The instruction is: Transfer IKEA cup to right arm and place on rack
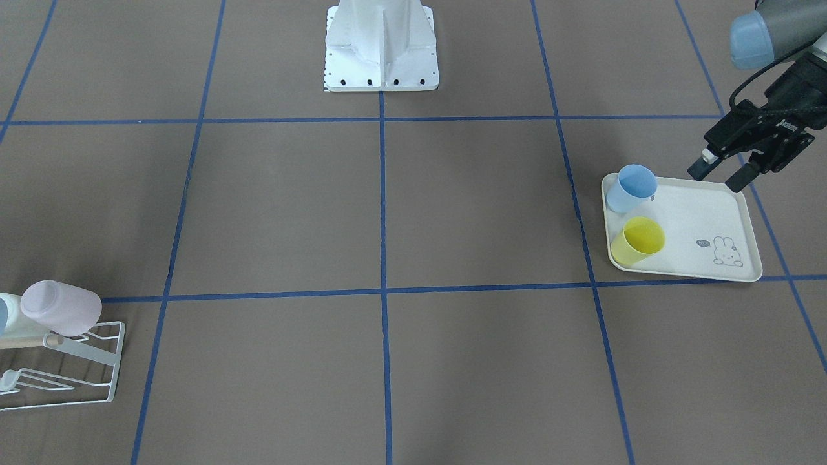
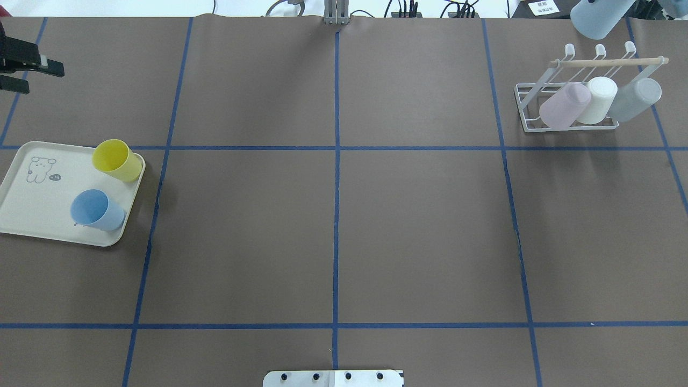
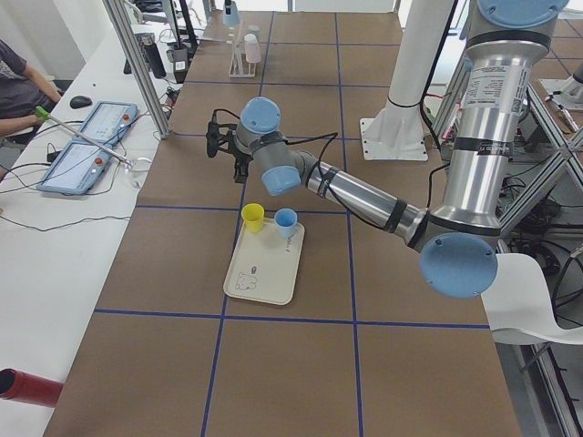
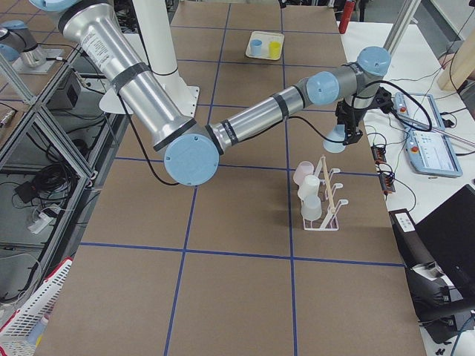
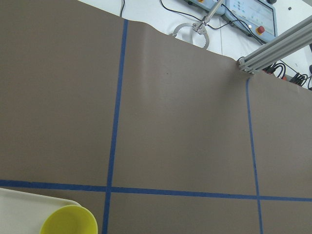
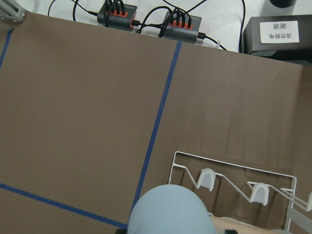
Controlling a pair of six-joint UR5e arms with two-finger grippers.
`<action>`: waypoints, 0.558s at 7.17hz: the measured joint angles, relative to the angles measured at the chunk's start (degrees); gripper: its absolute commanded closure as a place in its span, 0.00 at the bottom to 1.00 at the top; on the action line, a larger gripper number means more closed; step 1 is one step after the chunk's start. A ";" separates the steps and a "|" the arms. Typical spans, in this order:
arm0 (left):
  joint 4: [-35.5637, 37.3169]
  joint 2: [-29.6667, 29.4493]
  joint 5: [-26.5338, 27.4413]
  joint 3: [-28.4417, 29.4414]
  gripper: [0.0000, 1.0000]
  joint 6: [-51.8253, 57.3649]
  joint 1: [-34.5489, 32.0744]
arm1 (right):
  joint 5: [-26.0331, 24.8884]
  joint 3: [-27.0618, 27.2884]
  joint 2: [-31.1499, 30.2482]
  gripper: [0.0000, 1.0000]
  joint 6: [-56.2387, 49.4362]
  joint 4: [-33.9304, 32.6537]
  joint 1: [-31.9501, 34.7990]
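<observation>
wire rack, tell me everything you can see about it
The rack is a small white wire frame with a rectangular base and upturned rounded prongs, standing far right on the table. A light wooden rod runs across its top. A pink cup, a white cup and a grey cup lean tilted on its nearer prongs; the three farther prongs are bare.

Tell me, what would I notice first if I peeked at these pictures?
First you'd spot the bright yellow cup and blue cup standing on the cream rabbit tray on the robot's left side, with the left gripper open just beyond it. Far across on the right, three pale cups sit on the white rack. Another pale blue cup hovers above it at the end of the right arm.
</observation>
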 measured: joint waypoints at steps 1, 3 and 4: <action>0.04 0.30 0.18 -0.11 0.00 0.39 -0.12 | -0.83 -3.48 2.04 0.71 -1.78 -1.41 -0.52; 0.01 0.89 0.54 -0.21 0.00 0.55 -0.05 | -1.55 -7.11 3.14 0.73 -3.63 -1.85 -1.70; 0.01 1.03 0.92 -0.24 0.00 0.57 -0.03 | -1.62 -8.64 3.40 0.74 -3.67 -1.49 -2.13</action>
